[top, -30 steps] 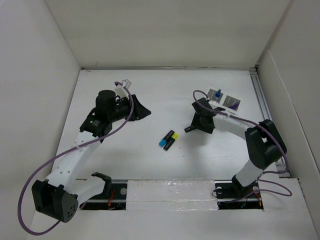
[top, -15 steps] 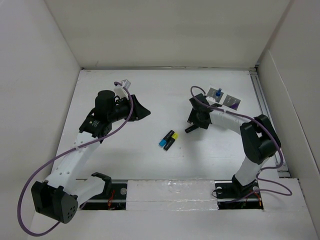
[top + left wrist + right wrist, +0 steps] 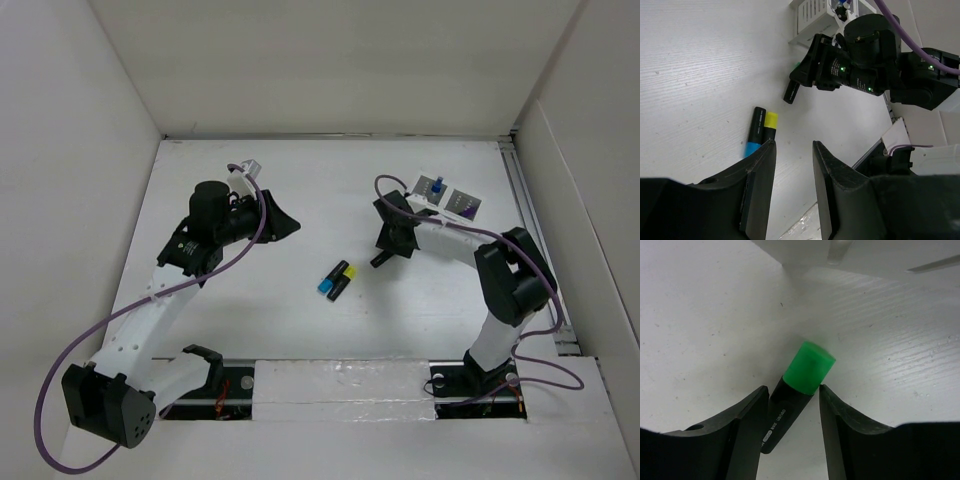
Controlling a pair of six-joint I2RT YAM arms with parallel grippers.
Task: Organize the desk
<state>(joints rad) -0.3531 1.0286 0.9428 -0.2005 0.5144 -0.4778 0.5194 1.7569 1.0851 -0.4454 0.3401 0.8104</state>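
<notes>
Under both arms: the worktop (image 3: 330, 190), a flat matte white surface that fills the space between the white walls, with a glossy strip (image 3: 340, 385) along its near edge by the arm bases.
Worktop and right gripper: the right gripper (image 3: 792, 390) hangs low over the right-centre part of the worktop, tilted down toward it; the surface fills the right wrist view just beyond the fingers.
Right gripper: closing on a marker with a green cap (image 3: 807, 367), its black body between the two fingers and the cap sticking out past the fingertips.
Green marker: the cap points toward the box; whether it touches the worktop cannot be told. From above, the black rear end pokes out of the gripper toward the middle of the worktop.
Worktop and left gripper: the left gripper (image 3: 792, 150) is held above the left-centre part, facing right across the surface.
Left gripper: fingers apart, nothing between them.
Middle of the worktop: a yellow marker (image 3: 349, 271) and a blue marker (image 3: 325, 287) lie flat, side by side and touching, between the two grippers and apart from both.
Far right of the worktop: a white slotted box (image 3: 448, 197) stands just beyond the right gripper, with something small and blue in it.
Cables: a purple cable (image 3: 60, 380) loops along each arm.
</notes>
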